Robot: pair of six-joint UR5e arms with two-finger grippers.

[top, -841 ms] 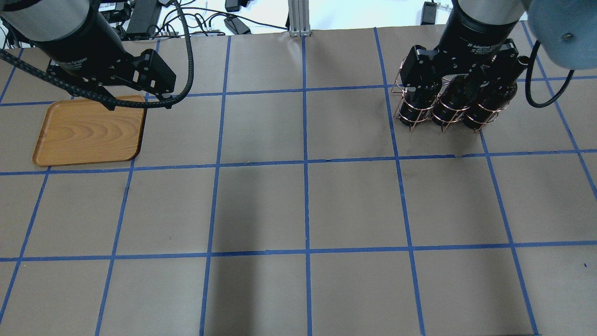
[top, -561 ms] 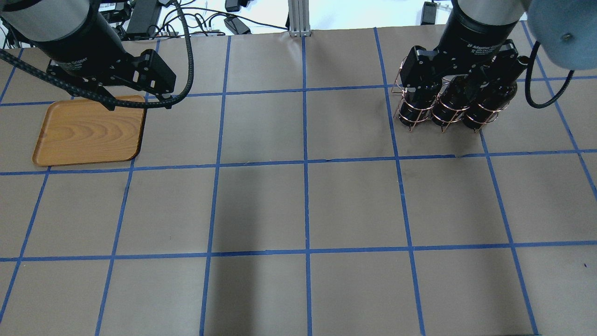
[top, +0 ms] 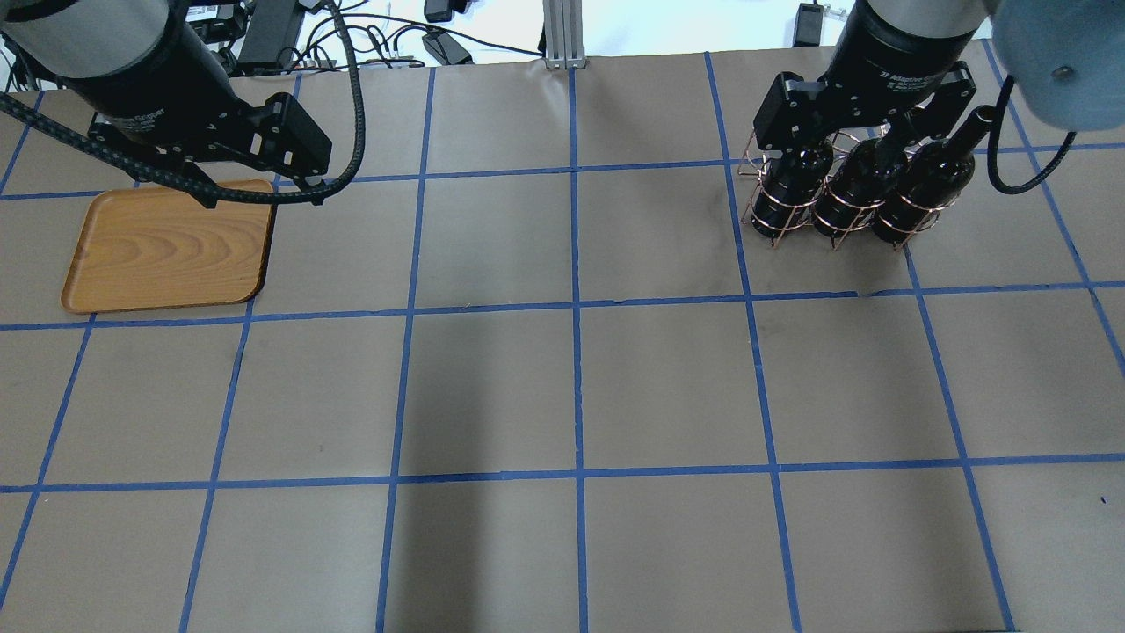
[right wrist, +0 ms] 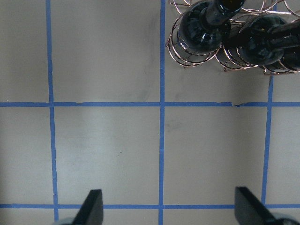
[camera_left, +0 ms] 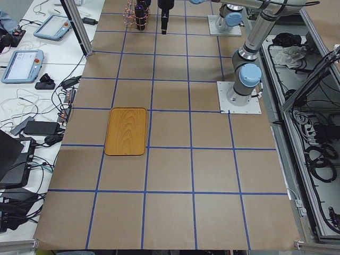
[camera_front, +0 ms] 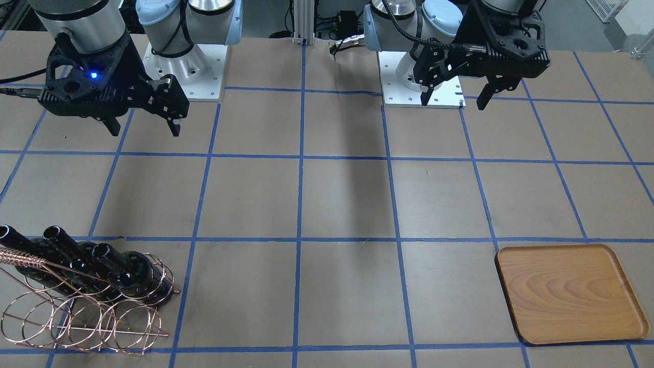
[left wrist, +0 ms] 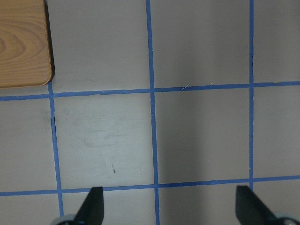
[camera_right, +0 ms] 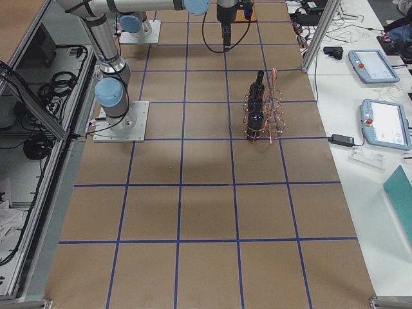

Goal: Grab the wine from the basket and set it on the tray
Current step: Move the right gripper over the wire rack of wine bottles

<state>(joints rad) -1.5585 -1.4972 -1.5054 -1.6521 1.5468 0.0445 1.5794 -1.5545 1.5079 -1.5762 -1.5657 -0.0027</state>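
Note:
Three near-black wine bottles point(top: 848, 189) stand side by side in the copper wire basket point(top: 773, 224) at the far right of the table. They also show in the front view point(camera_front: 127, 271) and the right wrist view point(right wrist: 204, 30). My right gripper point(top: 866, 123) hangs open and empty high above the table, on the robot's side of the basket point(camera_front: 82, 322); the front view shows it point(camera_front: 144, 128) well apart from the bottles. The wooden tray point(top: 167, 246) lies empty at the far left. My left gripper point(top: 211, 167) hovers open and empty high above the table, well to the robot's side of the tray.
The table is brown paper with a blue tape grid. Two robot bases point(camera_front: 184, 56) stand on white plates at the robot's edge. Cables and teach pendants point(camera_right: 373, 64) lie beyond the table's operator side. The tray corner shows in the left wrist view point(left wrist: 21, 42).
My right gripper has drawn back toward the top of the overhead view, so more of the three bottles shows below it. The left arm, tray and basket have not moved.

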